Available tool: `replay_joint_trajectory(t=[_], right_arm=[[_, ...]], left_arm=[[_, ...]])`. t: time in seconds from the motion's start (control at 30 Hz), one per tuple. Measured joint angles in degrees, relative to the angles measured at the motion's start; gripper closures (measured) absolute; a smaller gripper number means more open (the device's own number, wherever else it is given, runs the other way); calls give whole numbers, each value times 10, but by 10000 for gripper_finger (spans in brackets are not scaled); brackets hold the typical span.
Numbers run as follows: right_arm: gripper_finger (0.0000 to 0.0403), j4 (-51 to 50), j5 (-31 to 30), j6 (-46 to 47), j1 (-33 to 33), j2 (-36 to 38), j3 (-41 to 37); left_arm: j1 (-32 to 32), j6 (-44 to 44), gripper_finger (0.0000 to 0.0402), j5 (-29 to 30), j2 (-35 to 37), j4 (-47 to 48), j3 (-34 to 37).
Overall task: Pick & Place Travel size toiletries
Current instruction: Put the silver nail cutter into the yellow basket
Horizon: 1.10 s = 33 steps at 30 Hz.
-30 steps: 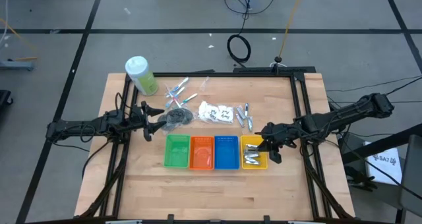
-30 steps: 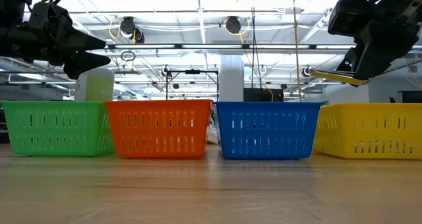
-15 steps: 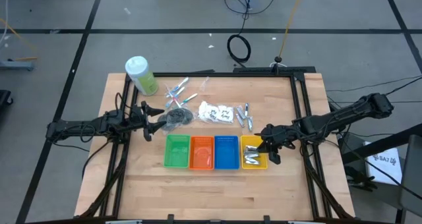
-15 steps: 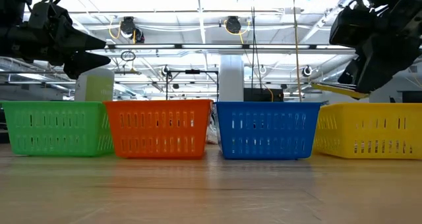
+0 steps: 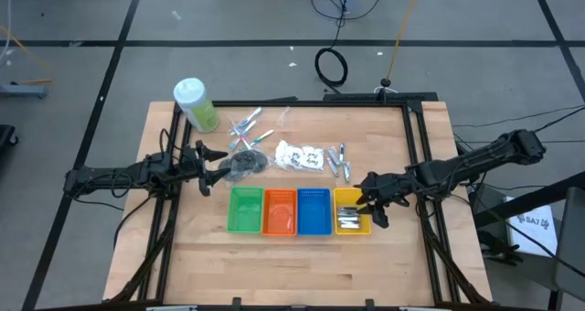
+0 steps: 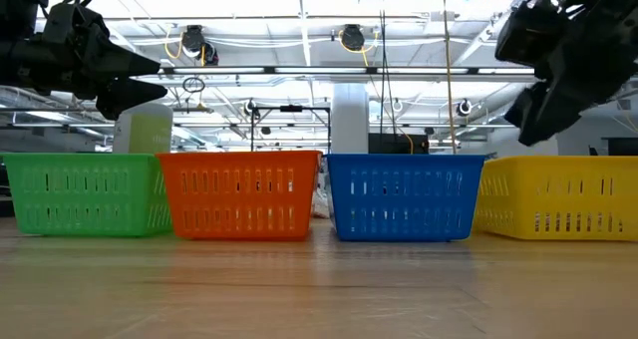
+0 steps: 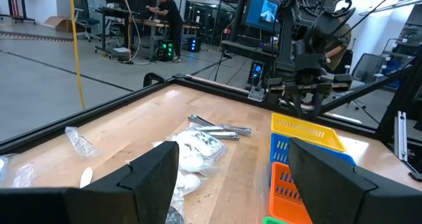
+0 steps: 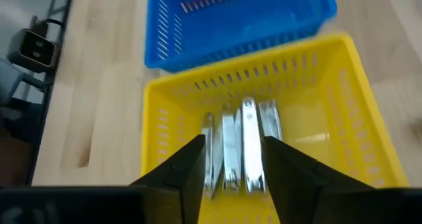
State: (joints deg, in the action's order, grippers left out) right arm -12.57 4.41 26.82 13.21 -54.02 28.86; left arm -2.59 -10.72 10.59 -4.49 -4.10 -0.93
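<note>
My right gripper [image 8: 234, 148] hovers open over the yellow bin [image 5: 352, 197], with nothing between its fingers. Several short silver tubes [image 8: 239, 145] lie side by side on that bin's floor. More silver tubes [image 5: 338, 160] rest on the table beyond the bins, beside the white packets [image 5: 302, 155]. Next to these are the dark clear pouch [image 5: 245, 163] and the thin sticks [image 5: 249, 126]. My left gripper [image 5: 212, 165] waits open above the table, just left of the pouch.
Green [image 5: 245, 210], orange [image 5: 279, 212] and blue [image 5: 313, 210] bins stand in a row left of the yellow one. A large pale-green bottle [image 5: 195, 105] stands at the far left corner. Bare wood lies in front of the bins. A person shows in the room beyond.
A thin silver tube stuck out sideways from my right gripper over the yellow bin one second ago. The gripper dipped slightly and let it go. The tube no longer shows at the fingers and lies among the tubes in the bin.
</note>
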Motion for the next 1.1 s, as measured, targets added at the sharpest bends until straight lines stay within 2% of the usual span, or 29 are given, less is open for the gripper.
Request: replay_joint_trajectory(t=[0.2,0.37,0.43,0.7,0.87,1.1], right_arm=[[246,79,-10,-66,-34,0,0],[224,82,-132,-85,-93,0,0],[210,76,-152,-82,-125,-5,0],[170,67,-145,-67,-200,-95,-1],[168,70,-87,-72,-237,-157,-1],[170,79,-71,-100,-274,-202,0]], left_arm=[[0,0,121,0,0,0,0],[0,0,121,0,0,0,0],[0,0,121,0,0,0,0],[0,0,121,0,0,0,0],[0,0,121,0,0,0,0],[0,0,121,0,0,0,0]])
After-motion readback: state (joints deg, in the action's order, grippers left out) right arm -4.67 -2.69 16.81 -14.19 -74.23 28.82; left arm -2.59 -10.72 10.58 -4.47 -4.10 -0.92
